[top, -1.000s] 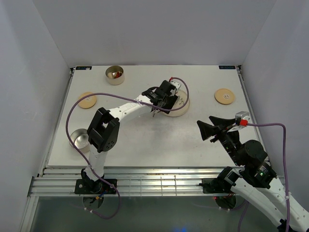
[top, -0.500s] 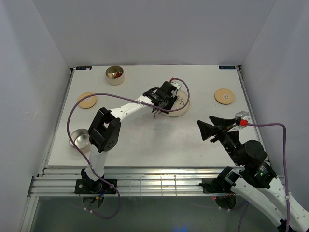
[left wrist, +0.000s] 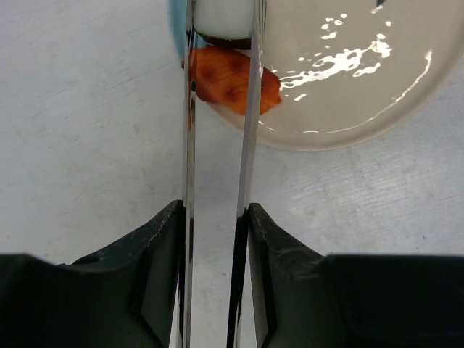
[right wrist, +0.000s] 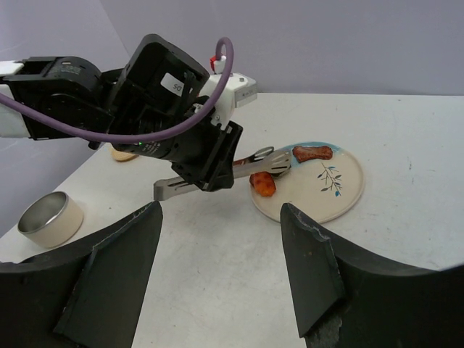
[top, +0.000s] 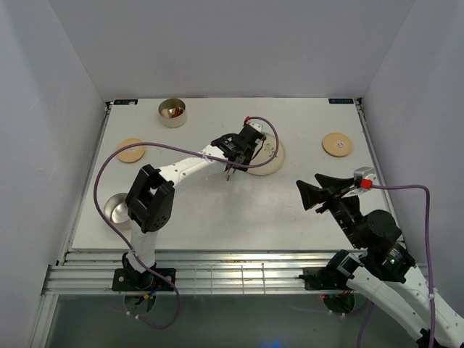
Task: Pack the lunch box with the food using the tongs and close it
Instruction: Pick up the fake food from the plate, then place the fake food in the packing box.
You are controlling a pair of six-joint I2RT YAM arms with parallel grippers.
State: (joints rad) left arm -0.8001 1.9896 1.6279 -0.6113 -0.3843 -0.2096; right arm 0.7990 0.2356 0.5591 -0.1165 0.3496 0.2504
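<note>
1. My left gripper (left wrist: 215, 217) is clamped on the tongs (left wrist: 190, 145). Its black fingers (left wrist: 156, 246) press the outer faces of the two thin arms, and the arms stand close together but do not meet.
2. Beyond those fingertips, a white piece (left wrist: 223, 18) sits between the tong tips. An orange-red piece (left wrist: 225, 76) lies just short of it, under both arms, on the plate's near edge.
3. My right gripper (right wrist: 221, 217) has its fingers spread wide with nothing between them. It hovers over bare table (top: 239, 210), well apart from the plate (right wrist: 341, 188).
4. The tongs are slim polished steel that mirrors the tabletop. The plate is glossy cream with a pale blue rim and a leaf sprig. The orange piece is rough and pitted. A brown piece (right wrist: 312, 153) lies on the plate beyond the tong tips.
5. One steel tin (top: 172, 112), with something reddish inside, stands well beyond the left fingers at the far edge. The second tin (top: 118, 209) sits back beside the left arm's elbow. One round wooden lid (top: 131, 150) lies flat out to the left, the other (top: 337, 143) to the right.
6. There is open tabletop between the two grippers, and walls close in on three sides.
</note>
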